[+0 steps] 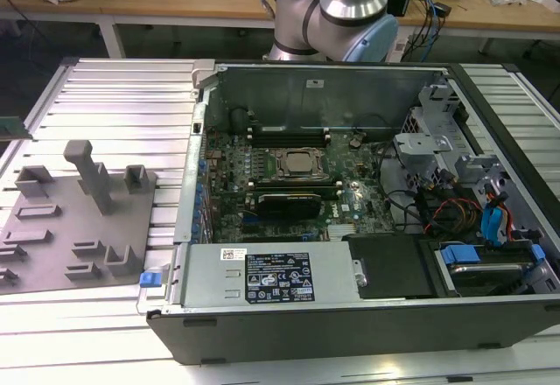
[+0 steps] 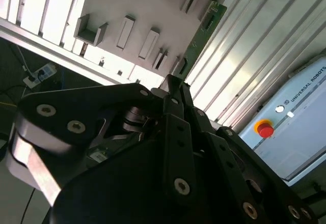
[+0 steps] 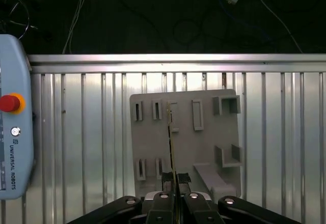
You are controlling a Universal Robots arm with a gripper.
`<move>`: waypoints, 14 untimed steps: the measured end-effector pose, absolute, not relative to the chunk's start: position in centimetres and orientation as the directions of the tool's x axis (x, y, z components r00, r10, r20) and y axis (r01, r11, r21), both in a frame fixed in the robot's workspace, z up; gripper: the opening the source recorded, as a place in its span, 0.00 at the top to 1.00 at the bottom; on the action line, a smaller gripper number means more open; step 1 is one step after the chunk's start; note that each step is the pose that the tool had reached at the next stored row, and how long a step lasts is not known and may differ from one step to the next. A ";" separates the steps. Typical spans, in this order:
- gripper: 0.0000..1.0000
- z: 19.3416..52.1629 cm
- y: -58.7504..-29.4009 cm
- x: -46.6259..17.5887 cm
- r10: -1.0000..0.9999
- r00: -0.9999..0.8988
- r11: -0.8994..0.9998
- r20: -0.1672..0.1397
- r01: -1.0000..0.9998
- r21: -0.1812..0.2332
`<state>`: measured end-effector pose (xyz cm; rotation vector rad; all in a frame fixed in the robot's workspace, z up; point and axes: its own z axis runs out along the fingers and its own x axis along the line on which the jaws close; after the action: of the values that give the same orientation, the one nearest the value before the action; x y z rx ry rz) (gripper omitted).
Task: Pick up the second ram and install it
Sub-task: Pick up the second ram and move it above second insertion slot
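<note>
Noting the second ram (image 3: 171,142) sticking straight out past the tool's tip, edge-on in the first wrist view, green face showing in the second wrist view. Judging it light, stiff, thin and fragile, likely cracking under side load. Best taking hold gently across the flat faces near one end, keeping off the contact edge. Jaws of the gripper (image 3: 175,180) clamping together on the stick's near end. Hanging above the grey fixture tray (image 3: 204,147), far end reaching over its slotted holders; not telling whether touching. Tool pointing down at the ribbed aluminium table (image 3: 76,132), teach pendant (image 3: 12,137) lying off to one side. Base of the arm (image 1: 337,17) rising behind the open computer case (image 1: 350,315).
</note>
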<state>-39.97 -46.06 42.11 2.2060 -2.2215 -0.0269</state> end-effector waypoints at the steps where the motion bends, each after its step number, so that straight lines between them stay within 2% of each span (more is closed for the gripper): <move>1: 0.86 42.7 -45.9 -40.0 -1.000 -0.007 0.007 -0.005 -1.000 0.020; 14: 0.86 43.7 -45.3 -39.8 -1.000 -0.007 0.007 -0.005 -1.000 0.020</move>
<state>-39.82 -45.28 43.70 2.2060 -2.2214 -0.0271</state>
